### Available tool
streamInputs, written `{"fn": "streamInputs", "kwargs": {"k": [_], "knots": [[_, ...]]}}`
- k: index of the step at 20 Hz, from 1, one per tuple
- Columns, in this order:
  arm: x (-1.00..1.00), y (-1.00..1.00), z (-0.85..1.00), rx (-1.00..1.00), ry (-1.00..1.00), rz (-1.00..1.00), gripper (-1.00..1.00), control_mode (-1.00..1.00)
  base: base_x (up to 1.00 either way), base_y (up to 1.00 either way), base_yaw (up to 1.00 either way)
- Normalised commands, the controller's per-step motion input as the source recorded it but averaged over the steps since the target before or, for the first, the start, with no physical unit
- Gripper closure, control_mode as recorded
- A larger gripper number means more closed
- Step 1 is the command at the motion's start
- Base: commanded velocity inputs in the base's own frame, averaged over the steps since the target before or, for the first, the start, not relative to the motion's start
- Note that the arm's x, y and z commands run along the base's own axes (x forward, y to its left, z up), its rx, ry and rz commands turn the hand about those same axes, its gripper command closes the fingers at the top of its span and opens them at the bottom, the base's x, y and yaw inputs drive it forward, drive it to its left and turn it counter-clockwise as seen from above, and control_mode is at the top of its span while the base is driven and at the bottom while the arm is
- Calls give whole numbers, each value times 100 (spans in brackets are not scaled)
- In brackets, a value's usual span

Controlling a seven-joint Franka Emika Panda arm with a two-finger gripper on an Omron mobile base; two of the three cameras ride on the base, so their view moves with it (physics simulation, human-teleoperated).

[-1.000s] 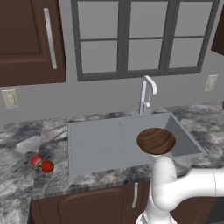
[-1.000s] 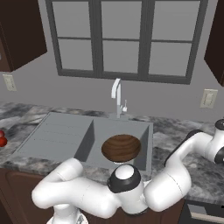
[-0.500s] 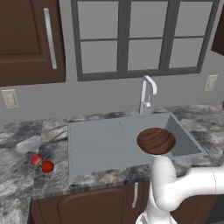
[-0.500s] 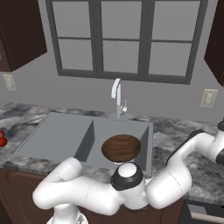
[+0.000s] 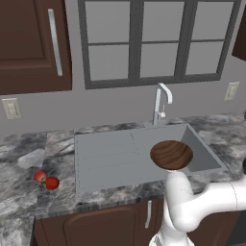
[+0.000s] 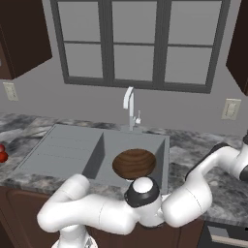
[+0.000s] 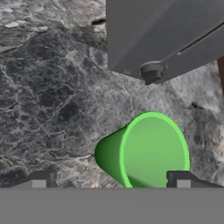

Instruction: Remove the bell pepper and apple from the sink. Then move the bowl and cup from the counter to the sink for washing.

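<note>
The gripper (image 7: 110, 180) stood wide apart with nothing between its tips, poised over the cup (image 7: 144, 151). The cup sat on the counter (image 7: 48, 96) directly ahead of the tips, its open mouth toward the camera and slightly nearer the right-hand tip, so closing would probably need a small shift that way. The bowl (image 5: 171, 154) already lay in the sink (image 5: 110, 158), empty. The apple (image 5: 40, 176) and pepper (image 5: 52, 183) rested touching on the counter to the left.
</note>
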Motion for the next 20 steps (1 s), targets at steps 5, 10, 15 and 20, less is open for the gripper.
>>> {"fn": "streamInputs", "kwargs": {"k": [5, 10, 15, 20], "knots": [[5, -8, -4, 0, 3, 1, -100, -100, 0, 0, 0], [5, -5, -4, 0, 2, 0, -100, -100, 0, 0, 0], [3, -7, -4, 0, 2, 1, -100, -100, 0, 0, 0], [1, -7, -4, 0, 1, 2, -100, -100, 0, 0, 0]]}}
